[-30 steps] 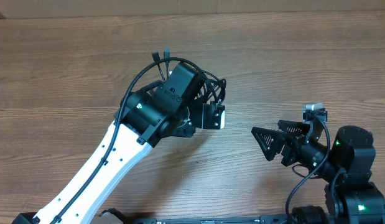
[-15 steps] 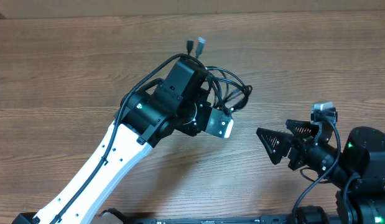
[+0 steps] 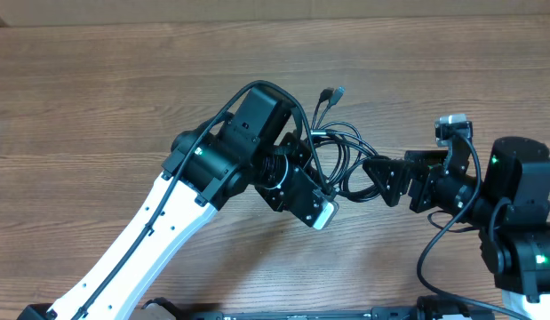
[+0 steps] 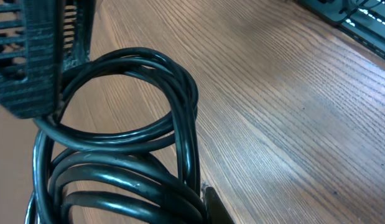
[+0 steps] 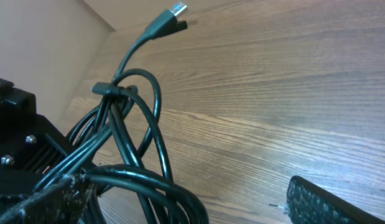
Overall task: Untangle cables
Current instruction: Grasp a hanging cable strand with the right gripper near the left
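The cables (image 3: 346, 160) are a bundle of thin black cords in loops, with two plug ends (image 3: 331, 93) sticking up toward the far side. My left gripper (image 3: 312, 169) is shut on the bundle and holds it over the table; in the left wrist view the coils (image 4: 136, 130) fill the space in front of the left gripper (image 4: 148, 211). My right gripper (image 3: 386, 169) is open at the right side of the loops. In the right wrist view a loop (image 5: 148, 180) lies within the right gripper (image 5: 180, 205), against its left finger (image 5: 30, 205), and a plug (image 5: 173, 12) points away.
The wooden table (image 3: 97, 107) stretches bare to the left and far side. The left arm's white link (image 3: 150, 240) runs diagonally from the front left. The right arm's base (image 3: 523, 258) stands at the front right.
My left gripper has swung the cable bundle to the right, toward the right arm. My right gripper has moved slightly toward the far side and now has a loop between its open fingers.
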Robot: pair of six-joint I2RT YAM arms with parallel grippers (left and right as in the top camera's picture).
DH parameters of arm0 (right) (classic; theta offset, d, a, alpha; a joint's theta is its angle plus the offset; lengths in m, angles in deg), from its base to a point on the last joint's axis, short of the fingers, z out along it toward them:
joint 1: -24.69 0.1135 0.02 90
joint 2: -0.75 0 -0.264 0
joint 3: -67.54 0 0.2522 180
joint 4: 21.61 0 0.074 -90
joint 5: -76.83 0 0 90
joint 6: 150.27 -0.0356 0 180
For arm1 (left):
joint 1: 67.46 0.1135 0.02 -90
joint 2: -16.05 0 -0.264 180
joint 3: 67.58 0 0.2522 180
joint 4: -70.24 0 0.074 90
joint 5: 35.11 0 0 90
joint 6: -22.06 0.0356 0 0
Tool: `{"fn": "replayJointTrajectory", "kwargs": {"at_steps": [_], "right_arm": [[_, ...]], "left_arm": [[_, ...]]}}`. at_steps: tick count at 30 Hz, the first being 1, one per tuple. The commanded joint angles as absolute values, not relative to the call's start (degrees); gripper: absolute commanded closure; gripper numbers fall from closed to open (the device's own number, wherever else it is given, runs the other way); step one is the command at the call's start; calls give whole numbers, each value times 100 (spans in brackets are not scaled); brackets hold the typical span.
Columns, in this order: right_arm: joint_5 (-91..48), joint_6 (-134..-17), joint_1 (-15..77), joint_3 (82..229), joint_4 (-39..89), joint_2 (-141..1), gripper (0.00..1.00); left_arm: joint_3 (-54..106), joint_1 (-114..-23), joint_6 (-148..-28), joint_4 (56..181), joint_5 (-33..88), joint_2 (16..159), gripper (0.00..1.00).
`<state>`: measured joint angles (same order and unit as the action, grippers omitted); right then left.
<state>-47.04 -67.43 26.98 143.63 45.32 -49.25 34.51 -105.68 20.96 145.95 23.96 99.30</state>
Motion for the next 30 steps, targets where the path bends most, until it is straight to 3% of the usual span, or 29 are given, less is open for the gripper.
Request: {"fn": "replayJointTrajectory", "kwargs": {"at_steps": [1, 11, 15, 17, 21, 26, 30], "right_arm": [[-4734, -6570, 2687, 14677, 4517, -4979, 0], [-4859, -6550, 2687, 14968, 4351, -5051, 0], [-5676, -6310, 2691, 14968, 4528, -5351, 3], [-5696, -6292, 2691, 14968, 4705, -5495, 8], [-5705, -6174, 2691, 14968, 5070, -5725, 27], [-5965, -5624, 2693, 14968, 5391, -5740, 39], [-6332, -5202, 2691, 14968, 5590, -5740, 67]], "left_arm": [[3596, -10611, 3884, 14707, 2037, 9790, 96], [3596, -10611, 3941, 14718, 2035, 9790, 96], [3596, -10611, 4254, 14672, 2028, 9790, 96], [3598, -10611, 4269, 14628, 2031, 9790, 96], [3598, -10611, 4267, 14517, 2063, 9790, 96], [3598, -10611, 4265, 14407, 2214, 9790, 96], [3598, -10611, 4260, 14307, 2240, 9790, 96]]}}
